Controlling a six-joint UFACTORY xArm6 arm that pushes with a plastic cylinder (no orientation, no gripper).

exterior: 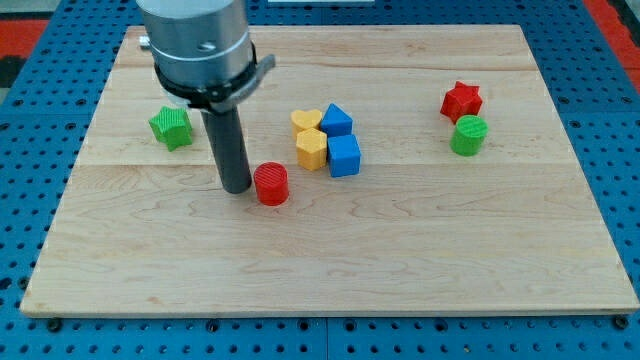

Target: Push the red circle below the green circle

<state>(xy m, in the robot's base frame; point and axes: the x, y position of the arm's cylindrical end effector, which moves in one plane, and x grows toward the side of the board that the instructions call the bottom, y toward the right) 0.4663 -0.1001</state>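
Camera view. My tip rests on the bench left of centre, just beside the left edge of the red circle; whether they touch I cannot tell. My end effector is a bare rod and grasps nothing. The green circle stands well apart at right, with the red star just above it. A green star lies at upper left. At centre cluster a yellow heart, yellow hexagon, blue triangle and blue cube.
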